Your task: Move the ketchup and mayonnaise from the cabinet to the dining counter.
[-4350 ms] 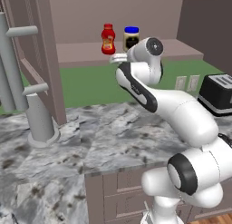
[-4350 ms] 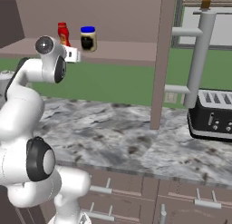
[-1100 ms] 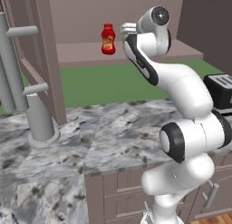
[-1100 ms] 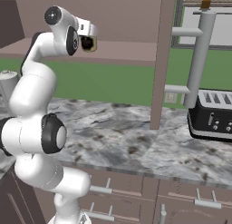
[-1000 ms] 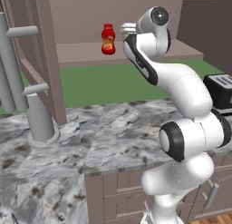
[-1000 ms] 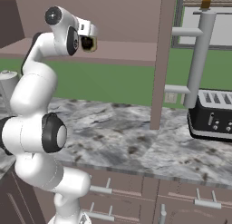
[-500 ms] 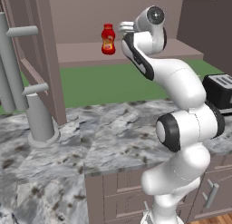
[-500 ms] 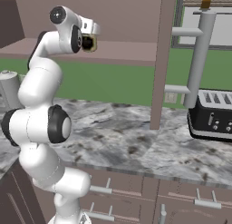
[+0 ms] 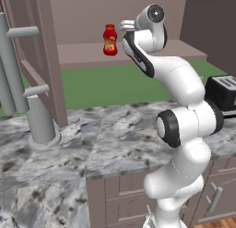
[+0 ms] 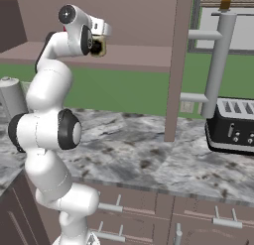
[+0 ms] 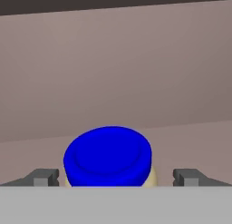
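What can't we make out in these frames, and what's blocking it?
- Mayonnaise body and label: hand view, hidden below the blue lid by the grey gripper housing; in the left base view the arm hides the jar.
- Gripper to jar contact: hand view, the open fingertips flank the lid with gaps, but their depth along the jar is unreadable.
- Ketchup label text: left base view, too small.
- Cabinet doors: cut off by frame edges.

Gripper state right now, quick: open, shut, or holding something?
Gripper: open, one fingertip on each side of the squat blue-lidded mayonnaise jar on the mauve cabinet's shelf, with visible gaps, not gripping it.
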Tool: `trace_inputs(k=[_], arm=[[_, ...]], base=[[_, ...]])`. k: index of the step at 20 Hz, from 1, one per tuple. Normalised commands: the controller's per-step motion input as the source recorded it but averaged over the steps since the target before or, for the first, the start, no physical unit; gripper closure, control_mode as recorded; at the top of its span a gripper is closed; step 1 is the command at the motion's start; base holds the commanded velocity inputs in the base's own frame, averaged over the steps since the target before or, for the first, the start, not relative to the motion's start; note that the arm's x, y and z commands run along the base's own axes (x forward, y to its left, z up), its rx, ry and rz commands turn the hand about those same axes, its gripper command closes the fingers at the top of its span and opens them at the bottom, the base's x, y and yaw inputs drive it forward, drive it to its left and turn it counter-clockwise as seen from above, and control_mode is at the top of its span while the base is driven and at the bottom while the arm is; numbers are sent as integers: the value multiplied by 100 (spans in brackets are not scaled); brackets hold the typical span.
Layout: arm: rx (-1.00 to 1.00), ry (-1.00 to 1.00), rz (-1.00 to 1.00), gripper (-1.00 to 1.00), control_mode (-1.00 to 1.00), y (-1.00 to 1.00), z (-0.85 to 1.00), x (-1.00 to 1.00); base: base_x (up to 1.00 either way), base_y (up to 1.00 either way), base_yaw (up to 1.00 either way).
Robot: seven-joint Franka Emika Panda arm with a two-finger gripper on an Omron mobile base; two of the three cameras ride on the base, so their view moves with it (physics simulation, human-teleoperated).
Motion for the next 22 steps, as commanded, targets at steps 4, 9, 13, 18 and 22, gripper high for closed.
trace_inputs(k=[4,9,13,18,22], arm=[[0,0,0,-100,-100,0,-1,20],[-2,0,0,-100,-100,1,-26,18],[-3,0,0,-100,-100,4,-23,13],[0,0,-1,-100,-100,1,-2,8],[0,-1,-3,100,-100,0,0,0]], base=[[0,0,0],[0,0,0],[0,0,0],[0,0,0],[0,0,0]])
